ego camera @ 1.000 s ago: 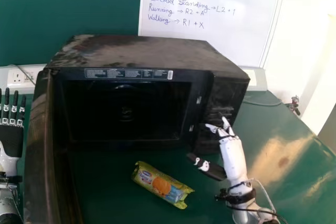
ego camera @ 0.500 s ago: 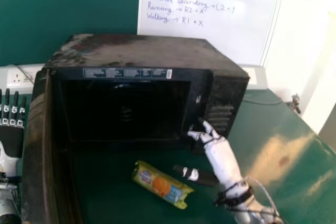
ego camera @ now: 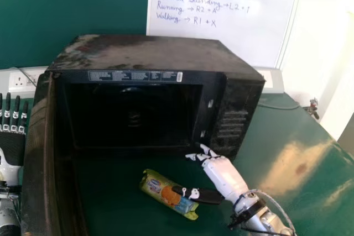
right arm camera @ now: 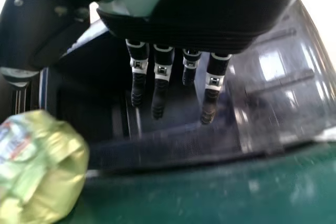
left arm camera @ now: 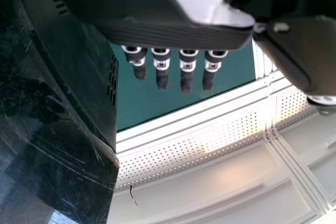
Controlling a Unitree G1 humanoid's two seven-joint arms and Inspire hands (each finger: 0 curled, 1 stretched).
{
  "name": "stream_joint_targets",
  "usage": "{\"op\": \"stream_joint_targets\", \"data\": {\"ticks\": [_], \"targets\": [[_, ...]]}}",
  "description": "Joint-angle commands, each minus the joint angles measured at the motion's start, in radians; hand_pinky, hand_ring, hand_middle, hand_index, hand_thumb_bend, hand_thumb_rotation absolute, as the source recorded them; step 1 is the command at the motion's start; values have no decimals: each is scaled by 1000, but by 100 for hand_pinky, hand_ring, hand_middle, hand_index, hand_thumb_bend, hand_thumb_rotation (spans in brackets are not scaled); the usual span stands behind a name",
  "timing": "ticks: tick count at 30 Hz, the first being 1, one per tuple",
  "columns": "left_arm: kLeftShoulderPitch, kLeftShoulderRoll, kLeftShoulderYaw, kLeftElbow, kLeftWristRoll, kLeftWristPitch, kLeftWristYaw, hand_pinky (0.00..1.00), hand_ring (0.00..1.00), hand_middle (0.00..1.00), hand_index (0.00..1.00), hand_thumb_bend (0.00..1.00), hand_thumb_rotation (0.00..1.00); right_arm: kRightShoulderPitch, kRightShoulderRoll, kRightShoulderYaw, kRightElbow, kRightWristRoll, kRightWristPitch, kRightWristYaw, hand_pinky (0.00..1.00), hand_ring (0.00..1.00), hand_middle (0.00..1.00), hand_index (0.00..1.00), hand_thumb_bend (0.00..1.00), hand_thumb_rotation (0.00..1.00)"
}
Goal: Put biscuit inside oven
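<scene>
One packet of biscuits is lying on the green table in the head view, just outside the oven, whose door is already standing open. You are probably sitting early in the job: gripping, lifting, placing inside and letting go are all remaining. Your right hand is hovering beside the packet, fingers straight and spread wide from the thumb, which is overlapping the wrapper; you can't tell whether it is touching. The packet is showing a rounded tube shape and pinched ends; the boxy oven is wearing dusty smears on its dull black top. Your left hand is idling beyond the door.

You are seeing that left hand in the left wrist view with straight, parted fingers holding nothing, their dark tips looking ribbed. Beside them a scratched, glossy black panel is catching some light.

Your right wrist view is showing long, straight fingers holding nothing, with the packet lying near, its yellow-green film creasing into shiny folds. It is a bit blurry, but the dark oven seems to be reflecting pale streaks behind them.
</scene>
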Motion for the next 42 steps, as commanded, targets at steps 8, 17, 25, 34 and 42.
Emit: {"op": "stream_joint_targets", "data": {"ticks": [8,17,25,34,42], "targets": [[43,-37,6,41,6,2,-1,0,0,48,49,51,0,56,-12,-63,-162,38,135,235,73,78,79,84,100,82],[45,-40,3,31,8,0,6,0,0,48,49,51,0,74,-5,-85,-223,29,179,292,76,81,82,90,100,84],[38,-39,6,44,6,-2,6,0,0,48,49,51,0,84,-6,-87,-272,21,219,332,80,85,85,94,100,84],[40,-41,4,40,9,-8,10,0,0,48,49,51,0,79,-6,-78,-334,-2,279,407,83,87,85,95,100,85],[42,-41,5,35,7,-4,19,0,0,48,49,51,0,66,-2,-74,-391,-18,326,490,86,87,86,95,100,82]]}}
